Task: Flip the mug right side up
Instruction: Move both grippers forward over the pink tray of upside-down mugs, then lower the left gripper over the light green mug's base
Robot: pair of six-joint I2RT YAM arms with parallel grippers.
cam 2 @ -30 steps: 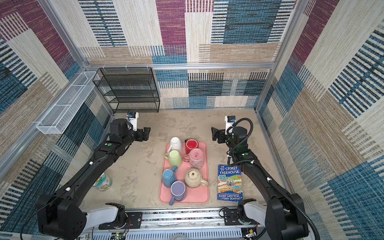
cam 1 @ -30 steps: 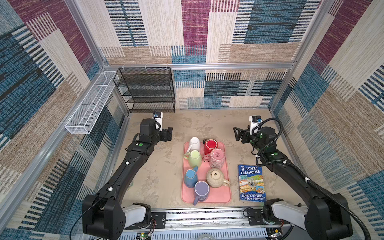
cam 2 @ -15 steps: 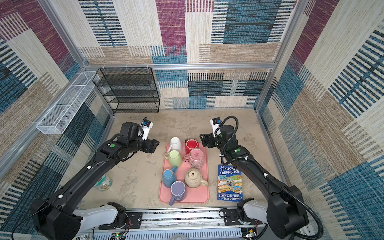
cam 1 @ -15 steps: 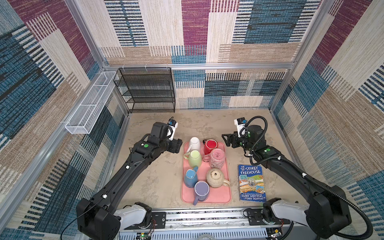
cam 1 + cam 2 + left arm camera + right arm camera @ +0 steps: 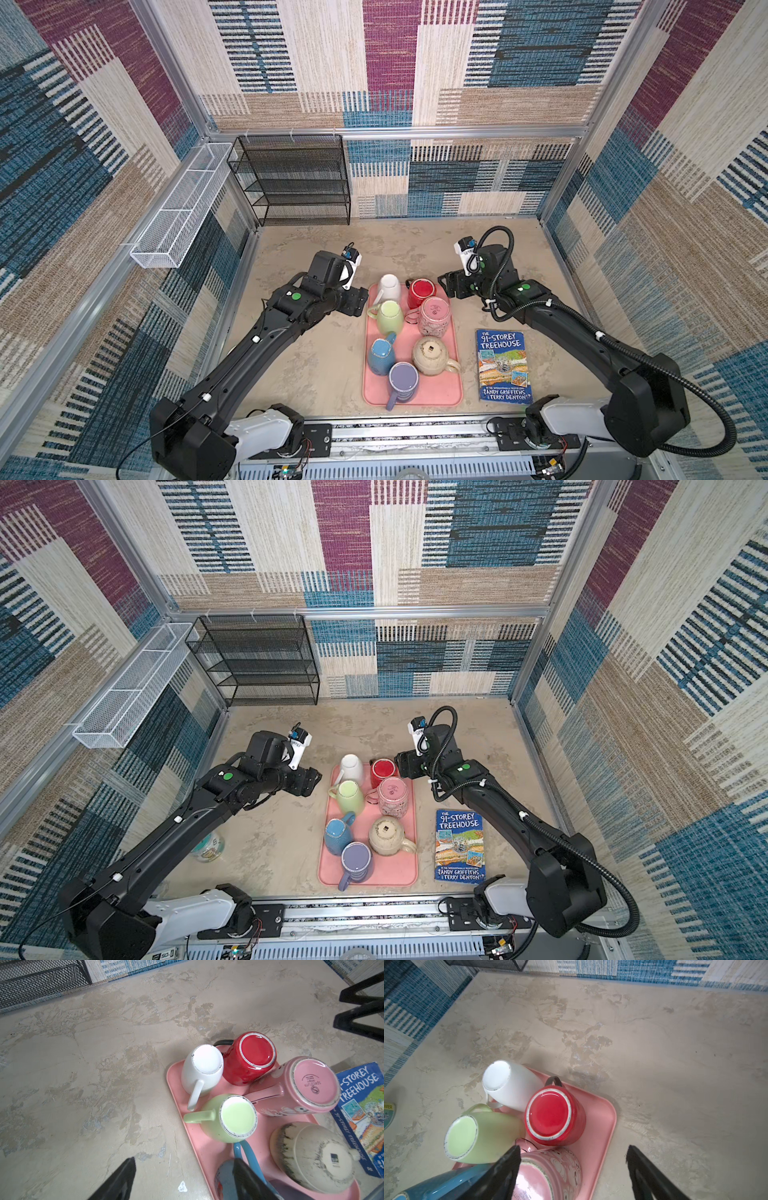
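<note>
The red mug (image 5: 420, 291) stands bottom-up on the pink tray (image 5: 436, 395). Left gripper (image 5: 360, 301) and right gripper (image 5: 445, 286) flank the tray's far end, fingers wide, empty.

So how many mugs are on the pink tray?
7, in rows from the far end: white mug, red mug; green mug, pink mug; blue mug, speckled beige mug; purple mug nearest. None looks hidden.
</note>
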